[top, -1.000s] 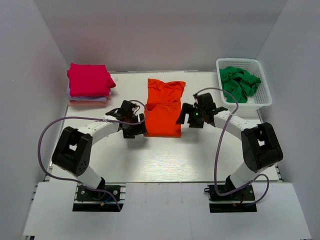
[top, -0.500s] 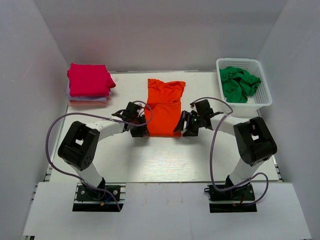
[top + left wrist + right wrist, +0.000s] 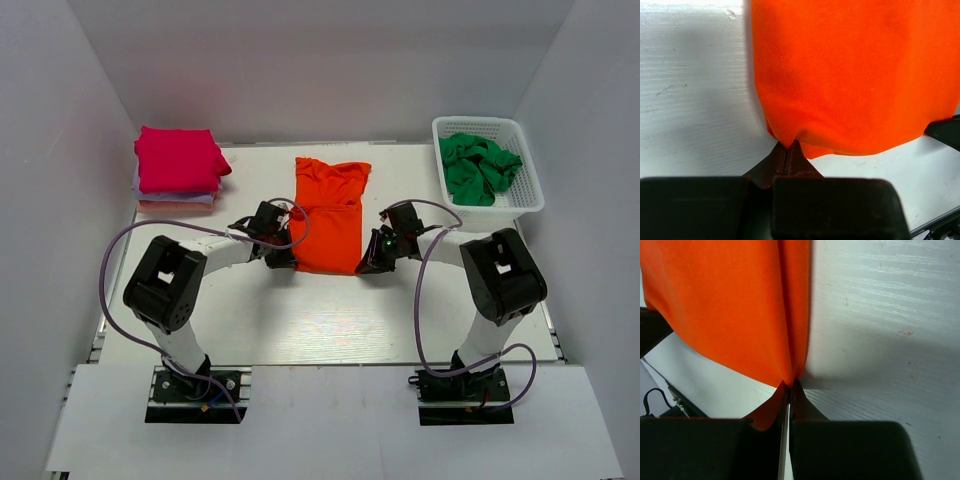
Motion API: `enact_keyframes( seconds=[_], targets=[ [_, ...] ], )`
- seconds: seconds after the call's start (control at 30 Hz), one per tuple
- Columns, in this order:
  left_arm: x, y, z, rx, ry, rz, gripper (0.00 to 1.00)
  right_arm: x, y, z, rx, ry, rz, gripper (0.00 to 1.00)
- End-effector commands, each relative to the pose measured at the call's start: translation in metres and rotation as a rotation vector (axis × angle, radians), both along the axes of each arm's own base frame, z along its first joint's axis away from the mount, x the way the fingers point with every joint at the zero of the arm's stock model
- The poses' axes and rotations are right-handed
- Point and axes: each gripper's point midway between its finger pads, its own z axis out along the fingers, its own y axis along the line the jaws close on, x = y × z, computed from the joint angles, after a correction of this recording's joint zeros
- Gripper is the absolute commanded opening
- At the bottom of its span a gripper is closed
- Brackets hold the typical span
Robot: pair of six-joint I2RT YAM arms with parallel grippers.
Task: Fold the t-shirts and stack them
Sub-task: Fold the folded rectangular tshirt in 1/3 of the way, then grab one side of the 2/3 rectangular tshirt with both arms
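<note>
A bright orange-red t-shirt (image 3: 328, 213) lies folded into a long strip in the middle of the white table. My left gripper (image 3: 288, 258) is shut on its near left corner; in the left wrist view the cloth (image 3: 850, 75) is pinched at the fingertips (image 3: 788, 146). My right gripper (image 3: 364, 264) is shut on the near right corner, and the right wrist view shows the cloth (image 3: 730, 305) caught between its closed tips (image 3: 790, 384). A folded stack with a magenta t-shirt (image 3: 178, 158) on top sits at the back left. Crumpled green t-shirts (image 3: 480, 167) fill a basket.
The white basket (image 3: 528, 197) stands at the back right corner. Pale lilac and pink layers (image 3: 172, 201) lie under the magenta shirt. White walls enclose the table on the left, back and right. Purple cables loop from both arms over the near table.
Both grippers have moved in toward the orange-red shirt's near corners and shut on them; a second ago they stood open beside it.
</note>
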Motion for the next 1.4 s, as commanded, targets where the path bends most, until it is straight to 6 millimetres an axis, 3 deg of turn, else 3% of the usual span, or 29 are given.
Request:
enact_keyframes(
  seconds=[0.0,0.1,0.17,0.2,0.27,0.3,0.37,0.4,0.43,0.47,0.5,0.53,0.57,0.7,0.8,0.9,1.0,1.17,1.23,1.37],
  targets=[
    [-0.023,0.010,-0.020,0.064,0.087,-0.023,0.00,0.009,0.001,0.004,-0.010,-0.039,-0.005,0.00],
    [-0.026,0.006,0.001,0.032,0.081,-0.025,0.00,0.006,0.000,0.018,0.002,-0.064,0.010,0.00],
    [-0.039,0.013,0.011,0.050,0.125,-0.017,0.00,-0.003,-0.002,0.021,-0.003,-0.061,0.026,0.00],
    [-0.047,0.011,0.017,0.029,0.144,-0.032,0.00,-0.010,-0.006,0.037,0.005,-0.075,0.030,0.00],
    [-0.064,0.011,0.037,0.008,0.161,-0.056,0.00,-0.027,-0.008,0.042,0.020,-0.056,0.054,0.00],
    [-0.075,0.009,0.043,-0.022,0.183,-0.087,0.00,-0.037,-0.012,0.068,0.041,-0.093,0.058,0.00],
    [-0.092,0.011,0.064,-0.057,0.197,-0.108,0.00,-0.057,-0.013,0.075,0.067,-0.063,0.083,0.00],
    [-0.096,0.003,0.079,-0.096,0.189,-0.147,0.00,-0.064,-0.015,0.094,0.091,-0.099,0.085,0.00],
    [-0.099,0.003,0.090,-0.110,0.179,-0.153,0.00,-0.072,-0.017,0.098,0.094,-0.087,0.091,0.00],
    [-0.106,0.007,0.098,-0.104,0.193,-0.152,0.00,-0.075,-0.018,0.103,0.098,-0.092,0.089,0.00],
    [-0.103,0.005,0.120,-0.127,0.144,-0.157,0.00,-0.074,-0.018,0.125,0.126,-0.158,0.087,0.00],
    [-0.104,0.006,0.131,-0.131,0.125,-0.166,0.00,-0.080,-0.022,0.127,0.113,-0.150,0.083,0.00],
    [-0.107,0.010,0.138,-0.117,0.127,-0.158,0.00,-0.078,-0.022,0.141,0.123,-0.190,0.077,0.00],
    [-0.094,0.001,0.174,-0.171,0.031,-0.172,0.00,-0.071,-0.023,0.166,0.134,-0.264,0.073,0.00],
    [-0.085,-0.008,0.187,-0.215,-0.020,-0.191,0.00,-0.061,-0.024,0.178,0.134,-0.309,0.042,0.00],
    [-0.059,-0.001,0.198,-0.189,-0.105,-0.128,0.00,-0.047,-0.024,0.185,0.134,-0.350,0.005,0.00],
    [-0.042,-0.006,0.196,-0.185,-0.139,-0.115,0.00,-0.029,-0.020,0.199,0.157,-0.391,-0.037,0.00],
    [-0.002,-0.013,0.199,-0.165,-0.202,-0.072,0.00,-0.011,-0.018,0.192,0.159,-0.369,-0.083,0.00],
    [0.008,-0.017,0.187,-0.151,-0.190,-0.066,0.00,-0.005,-0.018,0.195,0.162,-0.375,-0.096,0.00],
    [0.033,-0.011,0.195,-0.140,-0.248,-0.017,0.00,0.017,-0.018,0.196,0.165,-0.403,-0.121,0.00]
  ],
)
